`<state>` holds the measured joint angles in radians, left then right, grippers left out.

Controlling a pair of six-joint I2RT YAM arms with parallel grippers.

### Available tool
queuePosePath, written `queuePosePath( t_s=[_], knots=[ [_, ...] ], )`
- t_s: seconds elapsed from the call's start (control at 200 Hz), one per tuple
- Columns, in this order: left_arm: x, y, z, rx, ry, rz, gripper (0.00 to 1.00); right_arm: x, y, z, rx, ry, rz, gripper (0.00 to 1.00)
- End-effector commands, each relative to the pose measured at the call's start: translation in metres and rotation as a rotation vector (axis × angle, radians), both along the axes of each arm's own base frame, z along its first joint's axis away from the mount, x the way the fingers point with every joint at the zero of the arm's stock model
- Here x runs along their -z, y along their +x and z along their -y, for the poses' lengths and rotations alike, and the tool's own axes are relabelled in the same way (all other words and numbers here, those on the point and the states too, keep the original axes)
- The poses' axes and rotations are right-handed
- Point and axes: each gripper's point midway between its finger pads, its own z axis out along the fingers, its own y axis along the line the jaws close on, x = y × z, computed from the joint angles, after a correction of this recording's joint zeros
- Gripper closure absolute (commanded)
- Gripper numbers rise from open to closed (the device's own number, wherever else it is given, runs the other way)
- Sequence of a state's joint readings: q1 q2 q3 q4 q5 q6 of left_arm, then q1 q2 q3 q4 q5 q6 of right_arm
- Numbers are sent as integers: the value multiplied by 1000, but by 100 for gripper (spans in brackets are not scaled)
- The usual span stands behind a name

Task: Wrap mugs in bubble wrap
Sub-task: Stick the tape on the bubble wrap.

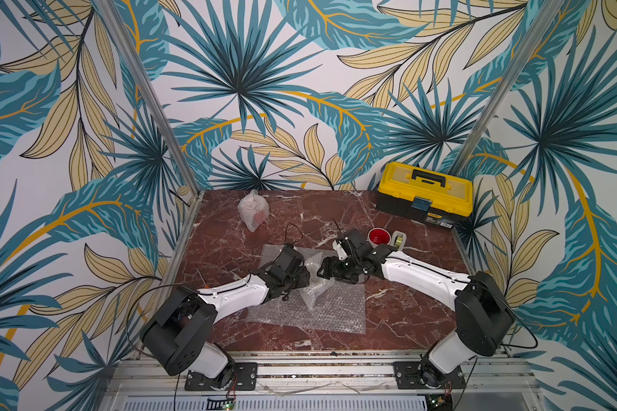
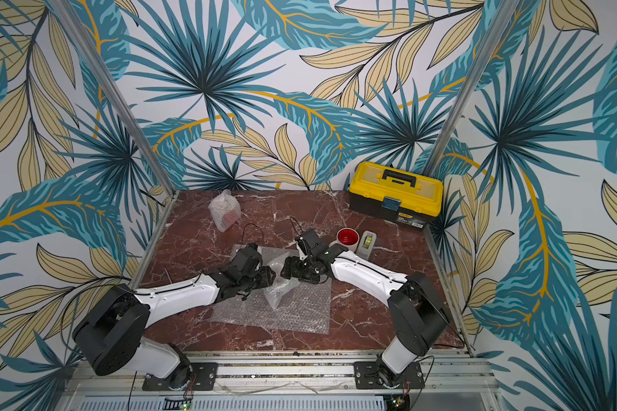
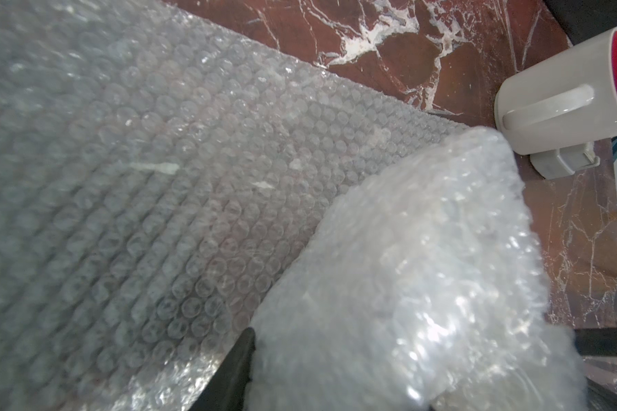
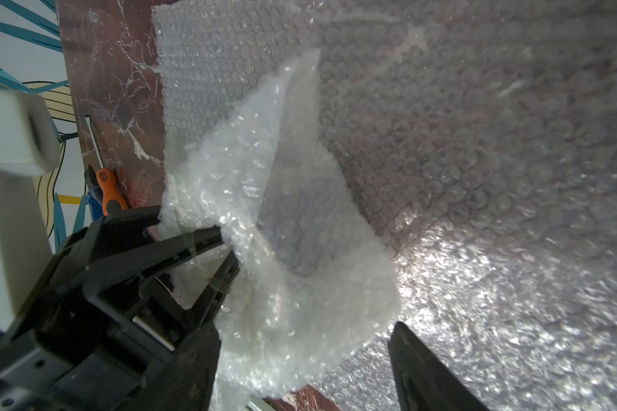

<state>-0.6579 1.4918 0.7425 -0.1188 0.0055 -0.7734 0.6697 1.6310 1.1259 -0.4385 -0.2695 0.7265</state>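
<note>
Left wrist cam: L pincer (image 3: 414, 334) clamps bubble wrap bundle (image 3: 424, 231), over flat sheet (image 3: 139, 178). R pincer (image 1: 322, 272) wide apart, just beside bundle; white mug (image 3: 556, 92) stands on surface (image 3: 406, 53).

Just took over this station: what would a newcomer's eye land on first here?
The bundle mid-table on the flat sheet, clamped by the left gripper, with the right gripper open beside it. Then the yellow toolbox in the far right corner, and the red-lined mug nearer, by the right arm.
</note>
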Motion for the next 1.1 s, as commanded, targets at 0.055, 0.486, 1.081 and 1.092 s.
queuePosePath(
  t_s=[0.055,0.486,1.081,1.092],
  knots=[
    [12,-5,-2,17,46,-37,52,5,1,-11,-14,5,-17,23],
    [13,-7,-4,13,48,-39,52,47,-7,21,63,-223,-95,38],
    [14,-7,-4,15,50,-40,52,10,0,5,-7,-146,17,30],
    [14,-7,-4,15,49,-40,52,8,1,5,-9,-141,28,30]
  ],
)
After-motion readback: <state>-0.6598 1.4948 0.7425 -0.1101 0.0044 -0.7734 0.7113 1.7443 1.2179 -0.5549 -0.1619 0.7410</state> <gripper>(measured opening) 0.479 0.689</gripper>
